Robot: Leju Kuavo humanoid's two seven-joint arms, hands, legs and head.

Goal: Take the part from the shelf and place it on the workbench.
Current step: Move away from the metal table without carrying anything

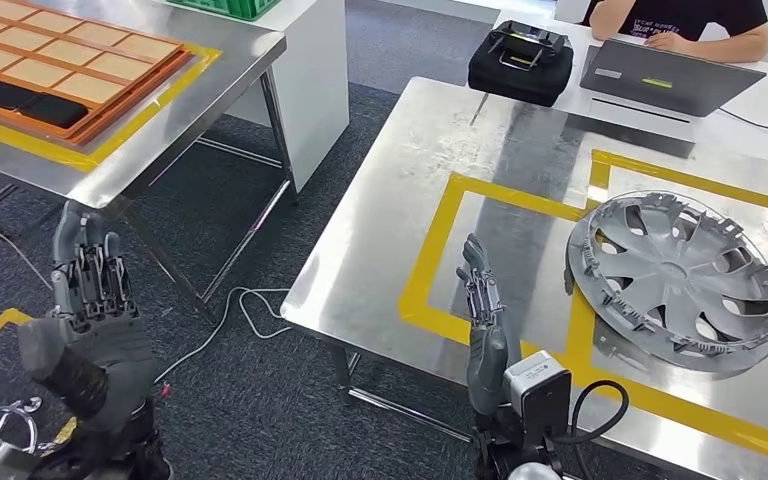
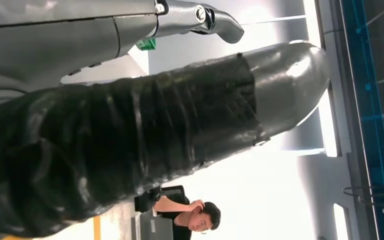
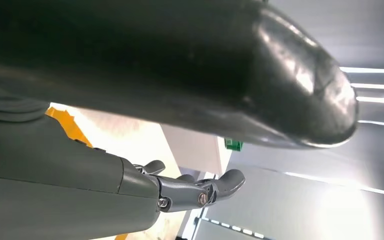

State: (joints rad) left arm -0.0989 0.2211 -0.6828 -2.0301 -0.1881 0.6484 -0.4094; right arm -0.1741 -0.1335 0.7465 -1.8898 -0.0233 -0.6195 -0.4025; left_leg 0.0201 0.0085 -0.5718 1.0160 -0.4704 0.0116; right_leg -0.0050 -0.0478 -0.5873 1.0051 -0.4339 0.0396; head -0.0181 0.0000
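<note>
Already the part looks delivered, so watch what your arms do from here. On the far left sits an orange tray [image 1: 110, 85] of tan compartments with two dark slabs in it, on its own steel table [image 1: 175, 125]. Your left hand [image 1: 90, 300] is raised over the floor beside that table, fingers straight and apart, holding nothing. Your right hand [image 1: 485, 310] stands upright at the near edge of the worktop [image 1: 400, 200], fingers extended and close together, also empty. To its right the grey wheel cover [image 1: 678, 280] lies flat on the worktop, straddling the yellow tape outline [image 1: 440, 250] rather than sitting inside it. Beyond it are a black case [image 1: 520, 62] and a laptop [image 1: 665, 75] with a person at it. I judge the risk to be a sideways sweep of your right arm: it could clip the cover's rim and push it along the smooth steel.
</note>
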